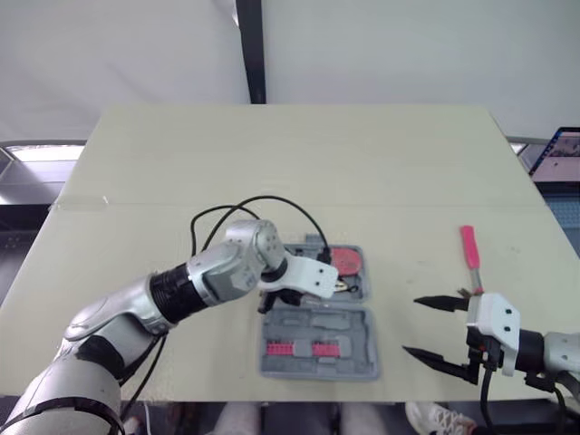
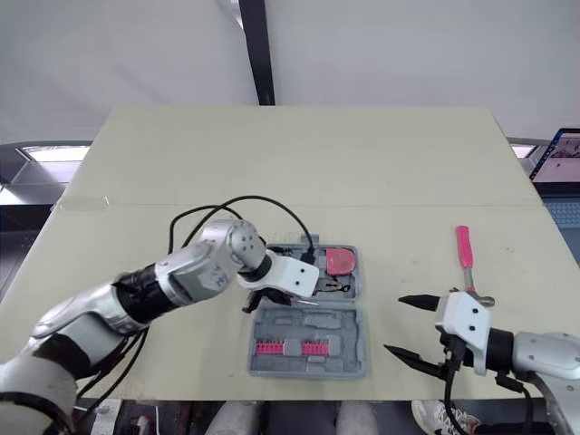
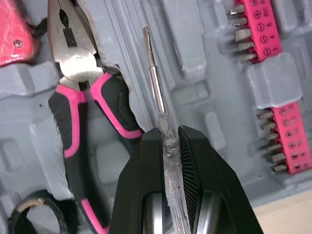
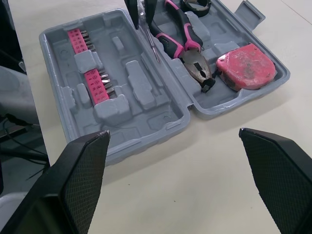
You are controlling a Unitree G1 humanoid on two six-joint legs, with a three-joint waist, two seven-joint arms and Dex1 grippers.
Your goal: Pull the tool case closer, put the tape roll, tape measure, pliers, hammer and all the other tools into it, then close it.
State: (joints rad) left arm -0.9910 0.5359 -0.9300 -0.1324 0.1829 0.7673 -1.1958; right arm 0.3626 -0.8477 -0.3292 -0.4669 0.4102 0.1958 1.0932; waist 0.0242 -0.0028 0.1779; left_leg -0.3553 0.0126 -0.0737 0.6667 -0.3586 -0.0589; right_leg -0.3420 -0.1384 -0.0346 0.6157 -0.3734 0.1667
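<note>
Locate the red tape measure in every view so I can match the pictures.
Left and right eye views: red tape measure in the far half of the open grey plastic tool case.
Left wrist view: beside the head of the pink-and-black pliers, at.
Right wrist view: again beside the pliers' head, in the same half.
Shared landmark: the two pink bit strips in the case's other half.

Head stereo pair looking down over table [image 1: 272, 154], wrist views close on tool case [image 4: 146, 114]
</note>
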